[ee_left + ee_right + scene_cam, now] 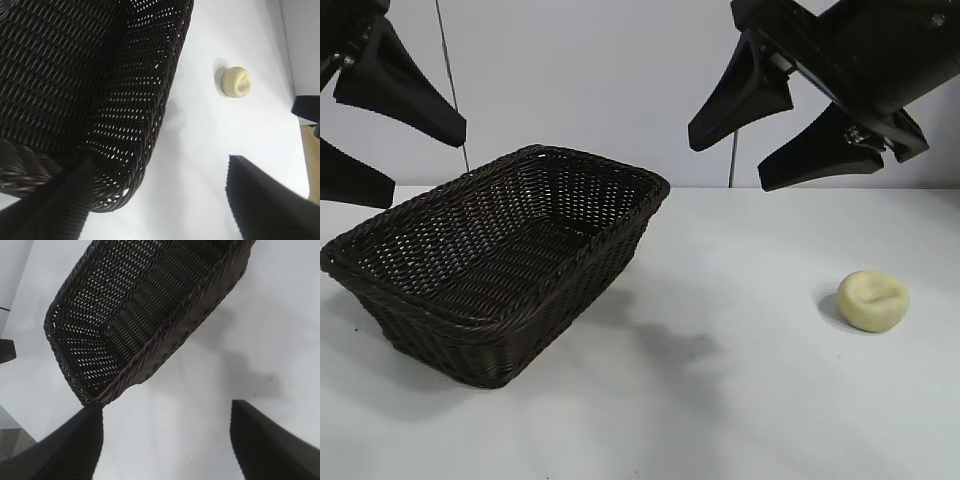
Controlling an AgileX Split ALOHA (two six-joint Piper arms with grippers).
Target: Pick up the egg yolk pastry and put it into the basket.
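Note:
The egg yolk pastry (873,300), a small pale yellow bun with a creased top, lies on the white table at the right, well apart from the basket (620,235). The basket is dark woven wicker, stands at the left and holds nothing. My right gripper (725,163) hangs open high above the table, between basket and pastry, nothing in it. High over the basket's left end, my left gripper (428,165) is open too. The left wrist view shows the pastry (236,82) beyond the basket's wall (150,125), with the open left gripper (160,165) empty. The right wrist view shows the open right gripper (166,407) near the basket's corner (95,395); the pastry is out of that view.
A white table top (720,400) runs under everything, with a pale wall behind. A thin dark cable (450,80) hangs behind the basket. The table's edge and a wooden floor strip (311,165) show in the left wrist view.

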